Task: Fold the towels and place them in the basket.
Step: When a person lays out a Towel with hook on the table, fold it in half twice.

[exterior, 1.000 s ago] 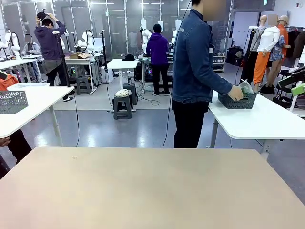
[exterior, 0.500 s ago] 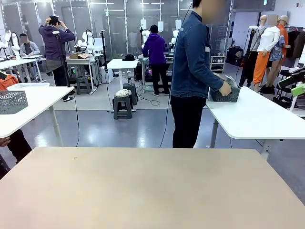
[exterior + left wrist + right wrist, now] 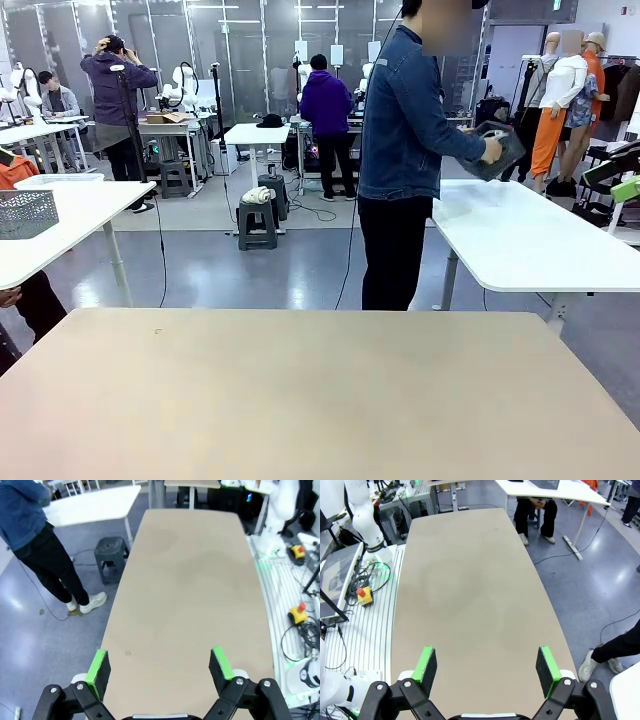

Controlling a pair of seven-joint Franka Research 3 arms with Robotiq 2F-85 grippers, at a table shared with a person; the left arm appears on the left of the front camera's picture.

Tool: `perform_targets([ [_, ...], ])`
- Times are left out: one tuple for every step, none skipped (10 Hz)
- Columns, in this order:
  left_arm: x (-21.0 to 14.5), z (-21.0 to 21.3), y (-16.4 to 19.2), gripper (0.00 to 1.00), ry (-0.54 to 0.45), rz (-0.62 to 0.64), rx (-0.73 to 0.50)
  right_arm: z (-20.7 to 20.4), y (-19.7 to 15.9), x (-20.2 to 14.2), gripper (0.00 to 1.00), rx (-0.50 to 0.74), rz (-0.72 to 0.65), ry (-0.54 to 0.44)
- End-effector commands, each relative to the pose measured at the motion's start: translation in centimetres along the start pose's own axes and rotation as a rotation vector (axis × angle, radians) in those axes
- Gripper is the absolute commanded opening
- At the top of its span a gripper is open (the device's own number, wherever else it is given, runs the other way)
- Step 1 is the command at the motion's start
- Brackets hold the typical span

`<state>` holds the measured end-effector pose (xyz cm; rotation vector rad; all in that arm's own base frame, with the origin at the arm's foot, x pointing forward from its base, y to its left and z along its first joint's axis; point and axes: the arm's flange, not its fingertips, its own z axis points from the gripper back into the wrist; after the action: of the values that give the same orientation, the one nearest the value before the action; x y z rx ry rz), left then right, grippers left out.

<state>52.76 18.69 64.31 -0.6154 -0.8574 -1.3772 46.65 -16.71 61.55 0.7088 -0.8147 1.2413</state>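
Left end effector (image 3: 159, 662) and right end effector (image 3: 487, 666) hang open-jawed over the bare tan desk (image 3: 320, 400). Beyond it, a person (image 3: 405, 120) holds the basket (image 3: 503, 145) tilted above a white desk (image 3: 530, 240); its contents are too small to tell. The basket is probably light and stiff: grip its rim. The limp towels suit corner pinches.

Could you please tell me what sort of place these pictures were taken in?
Probably a robotics lab: white worktables on an open grey floor, a red stop button and cables beside the tan table, and a person holding a basket nearby.
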Motion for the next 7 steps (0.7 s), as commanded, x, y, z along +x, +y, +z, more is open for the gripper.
perform_targets([
  [1.2, 1.1, 0.3, 1.00, 0.050, -0.035, -0.011, 0.8, 0.3, 1.2, 1.00, 0.007, 0.027, 0.072],
  [1.8, 1.6, 0.4, 1.00, 0.069, -0.051, -0.002, 1.2, 0.4, 1.9, 1.00, -0.001, 0.041, 0.093],
  [2.6, 2.0, 0.3, 1.00, 0.094, -0.069, -0.003, 1.4, 0.7, 2.7, 1.00, -0.008, 0.051, 0.113],
  [3.2, 2.3, 0.3, 1.00, 0.119, -0.076, 0.004, 1.5, 0.9, 3.3, 1.00, -0.012, 0.051, 0.136],
  [3.7, 2.6, 0.0, 1.00, 0.162, -0.062, 0.008, 1.6, 1.2, 3.9, 1.00, -0.026, 0.052, 0.156],
  [4.1, 2.9, -0.3, 1.00, 0.192, -0.049, 0.015, 1.7, 1.4, 4.4, 1.00, -0.034, 0.052, 0.170],
  [4.4, 3.0, -0.5, 1.00, 0.218, -0.033, 0.015, 1.9, 1.5, 4.8, 1.00, -0.046, 0.046, 0.182],
])
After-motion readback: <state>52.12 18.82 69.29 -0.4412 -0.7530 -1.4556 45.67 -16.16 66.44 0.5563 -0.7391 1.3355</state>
